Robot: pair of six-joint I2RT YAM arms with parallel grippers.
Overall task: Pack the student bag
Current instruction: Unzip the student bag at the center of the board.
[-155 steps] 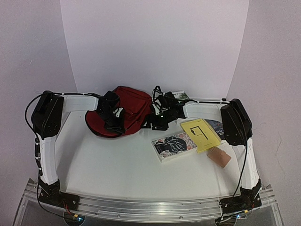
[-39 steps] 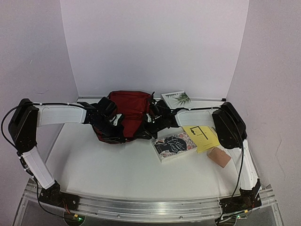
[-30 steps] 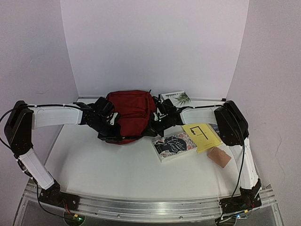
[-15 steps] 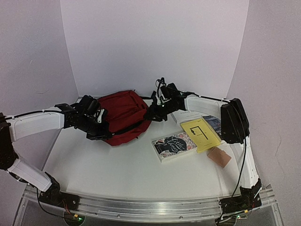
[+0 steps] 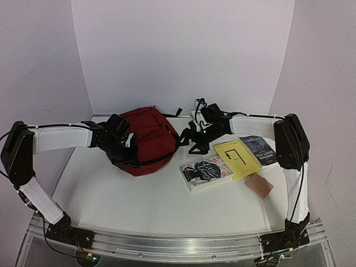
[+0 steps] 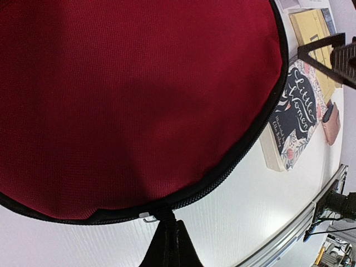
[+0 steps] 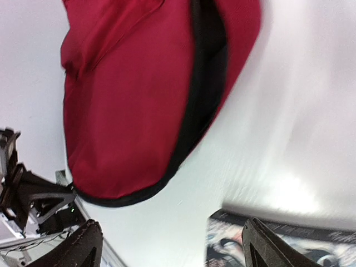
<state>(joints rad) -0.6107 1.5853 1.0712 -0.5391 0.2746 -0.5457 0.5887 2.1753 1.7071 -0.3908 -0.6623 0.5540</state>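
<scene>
Right tool [image 5: 192,140] let go, backed off right of student bag [image 5: 147,129], jaws wide, empty. Left tool [image 6: 167,225] clamped on its zip edge, arm outstretched.

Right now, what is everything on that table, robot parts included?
student bag: one, dark red with black zip, back left.
Little Women book: one, dark floral cover, centre, right of the bag.
yellow book: one, yellow, right of that book.
dark blue book: one, dark blue, far right, beside the yellow one.
small block: one, pinkish tan, near right.
left gripper: one, black, shut on the bag's zip edge.
right gripper: one, black, open, right of the bag.
</scene>
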